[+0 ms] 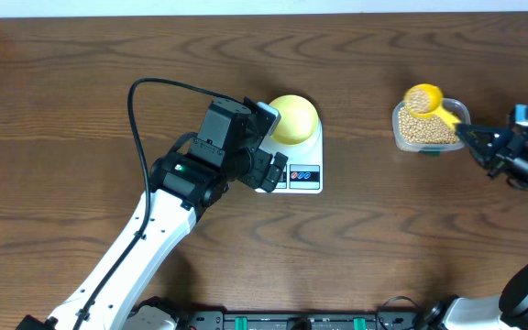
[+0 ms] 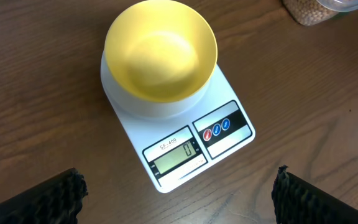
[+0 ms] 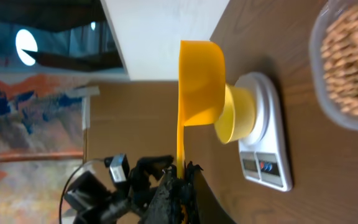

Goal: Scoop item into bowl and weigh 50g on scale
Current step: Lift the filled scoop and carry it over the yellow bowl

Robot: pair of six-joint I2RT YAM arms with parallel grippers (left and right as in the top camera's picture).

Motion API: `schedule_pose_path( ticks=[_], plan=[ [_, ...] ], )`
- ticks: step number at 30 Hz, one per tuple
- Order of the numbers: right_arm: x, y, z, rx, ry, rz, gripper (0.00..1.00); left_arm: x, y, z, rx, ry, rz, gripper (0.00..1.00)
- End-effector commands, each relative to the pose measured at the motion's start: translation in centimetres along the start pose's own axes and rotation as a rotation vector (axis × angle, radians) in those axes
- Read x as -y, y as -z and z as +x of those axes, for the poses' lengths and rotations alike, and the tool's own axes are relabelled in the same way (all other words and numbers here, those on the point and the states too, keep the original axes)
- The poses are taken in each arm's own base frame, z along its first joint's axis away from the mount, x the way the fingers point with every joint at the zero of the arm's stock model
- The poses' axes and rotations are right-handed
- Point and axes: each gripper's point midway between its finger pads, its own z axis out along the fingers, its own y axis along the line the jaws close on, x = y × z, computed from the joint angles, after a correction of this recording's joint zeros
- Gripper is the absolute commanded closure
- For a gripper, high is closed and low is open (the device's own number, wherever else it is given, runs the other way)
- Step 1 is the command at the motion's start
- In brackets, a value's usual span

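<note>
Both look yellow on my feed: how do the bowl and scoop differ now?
The bowl is pale yellow, empty, and rests on the scale; the scoop is deeper orange-yellow, loaded with beans, and held by the right gripper. The scoop has a long handle; the bowl has none. Both are round, yellowish.

Overhead, both wrists: shared scale (image 2: pixel 138 132)

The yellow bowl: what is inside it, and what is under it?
The bowl is empty inside. It stands on the scale; the bowl covers most of its round platform.
</note>
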Motion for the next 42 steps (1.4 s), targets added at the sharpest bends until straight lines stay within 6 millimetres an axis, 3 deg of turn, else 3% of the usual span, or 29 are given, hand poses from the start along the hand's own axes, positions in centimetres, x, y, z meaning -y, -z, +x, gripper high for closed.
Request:
schedule_pose_path(
  ticks=[1,9,27,38,42],
  plan=[
    [-0.8,-1.9,1.5,-0.077,-0.067,-0.048,0.99,-0.4,0.2,-0.3,0.009,-0.008,-0.016,0.02],
    [-0.9,-5.7,3.7,-0.200,-0.096,-0.009,0.99,-0.4,0.2,-0.3,0.009,-0.008,-0.016,0.02],
    [-1.3,-12.8,4.9,-0.274,-0.047,0.097,0.99,-0.4,0.2,-0.3,0.009,-0.008,-0.016,0.02],
    [0.2,-16.9,6.9,-0.259,0.038,0.229,0.99,-0.4,0.2,-0.3,0.009,-0.008,-0.016,0.02],
    [-0.1,-18.6,7.3,-0.247,0.179,0.235,0.99,-0.4,0.2,-0.3,0.009,-0.008,-0.016,0.02]
  ],
)
